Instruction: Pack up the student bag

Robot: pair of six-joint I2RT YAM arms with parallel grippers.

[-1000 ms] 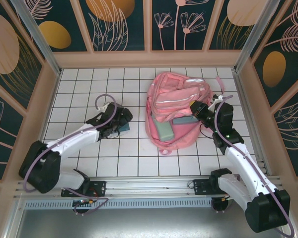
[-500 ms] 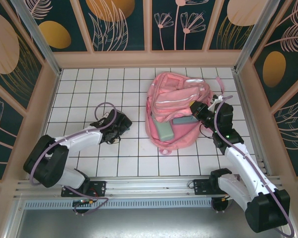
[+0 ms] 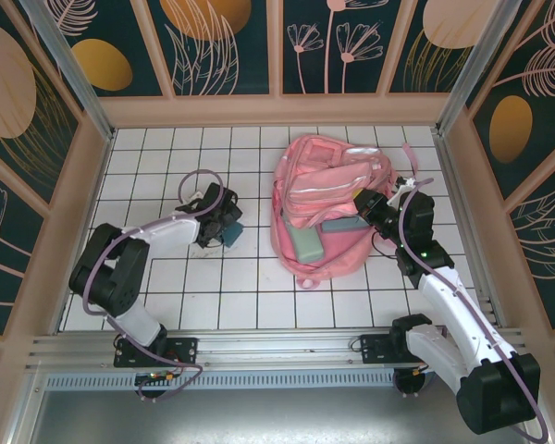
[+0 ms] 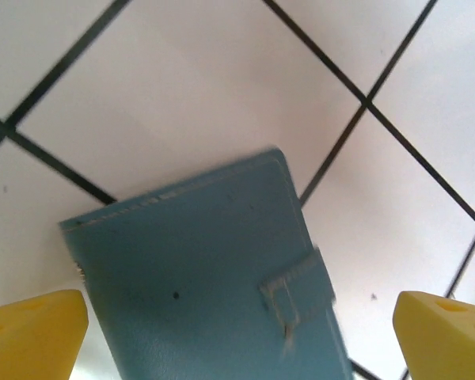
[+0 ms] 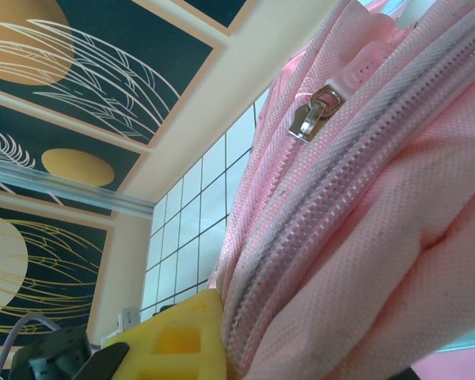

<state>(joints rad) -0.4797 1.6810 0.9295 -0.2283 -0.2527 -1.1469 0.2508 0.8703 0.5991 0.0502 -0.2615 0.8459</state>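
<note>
Pencil case (image 3: 304, 242) lies in the student bag (image 3: 328, 199), right claw (image 3: 368, 205) clenching its rim; left of it, released left claw (image 4: 239, 326) straddles the unpacked wallet (image 4: 214, 285).

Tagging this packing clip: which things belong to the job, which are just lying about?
Job: student bag, mint pencil case in it, blue wallet under the open left gripper, right gripper gripping the bag.
Just backdrop: tiled table, patterned walls.
</note>
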